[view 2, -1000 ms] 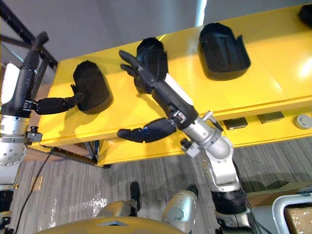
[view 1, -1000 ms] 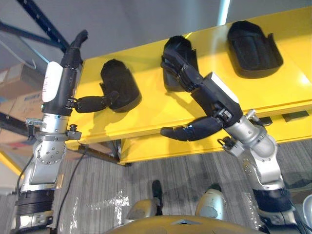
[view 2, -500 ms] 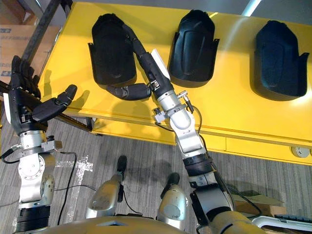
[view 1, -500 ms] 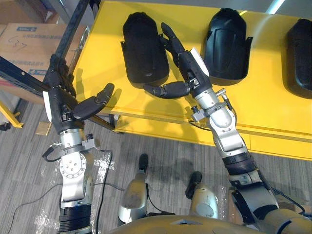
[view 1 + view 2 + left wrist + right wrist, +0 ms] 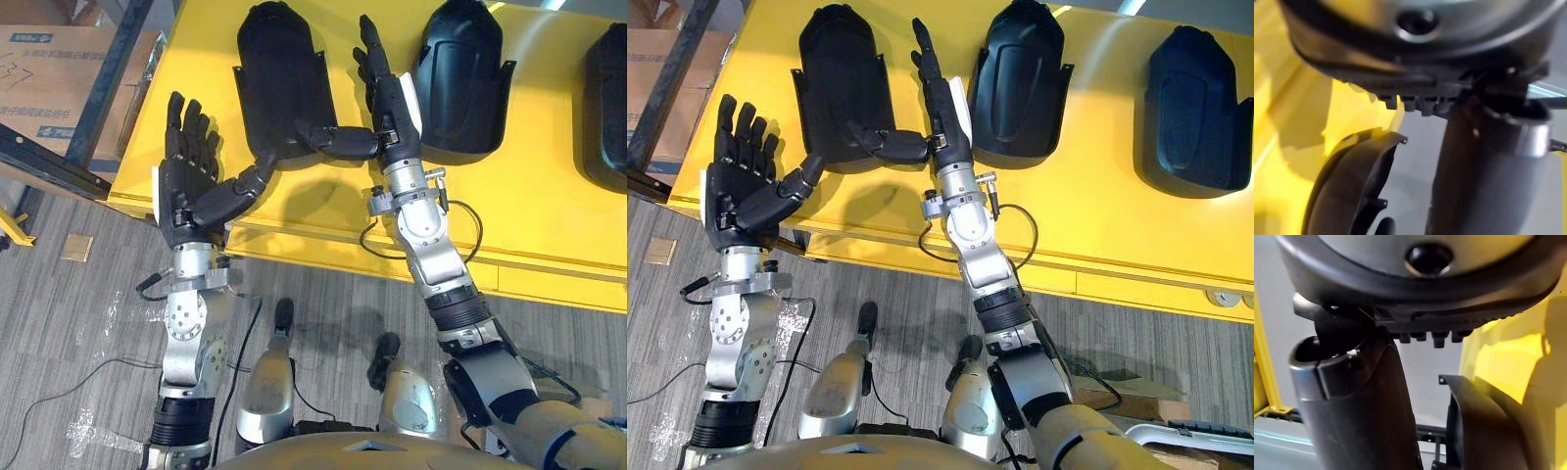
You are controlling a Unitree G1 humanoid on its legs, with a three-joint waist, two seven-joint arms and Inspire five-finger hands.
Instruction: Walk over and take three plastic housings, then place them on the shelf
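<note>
Here's the big yellow surface (image 5: 549, 196), and three black plastic housings lie flat on it in a row. Take the left housing (image 5: 279, 78) as the marker. The middle housing (image 5: 465, 78) sits to its right with a strip of bare yellow between them. The right housing (image 5: 1200, 108) lies further right again, well apart from the marker. All three have their rounded ends pointing away from the robot, and none is lifted.

Off to the left of the left housing, past the surface's edge, there's a cardboard box (image 5: 49, 59). A dark metal rack frame (image 5: 44, 157) crosses in front of the box.

Now the hands. The right hand (image 5: 392, 117) stands in that yellow strip just to the right of the left housing, its fingers straight and held together, pointing away from the robot. Its thumb is stuck out sideways, and the tip lies over the housing's near right corner. Whether it's actually pressing there, I can't tell.

The left hand (image 5: 191, 191) is up at the near left of the left housing, by the surface's front edge. Its palm faces the camera and its fingers are straight and upright. Its thumb reaches across, with the tip right at the housing's near edge.

So both hands are spread apart, flanking that one housing, and neither is wrapped around anything.

In the left wrist view, the housing's curved rim (image 5: 1352, 186) shows against the yellow.
</note>
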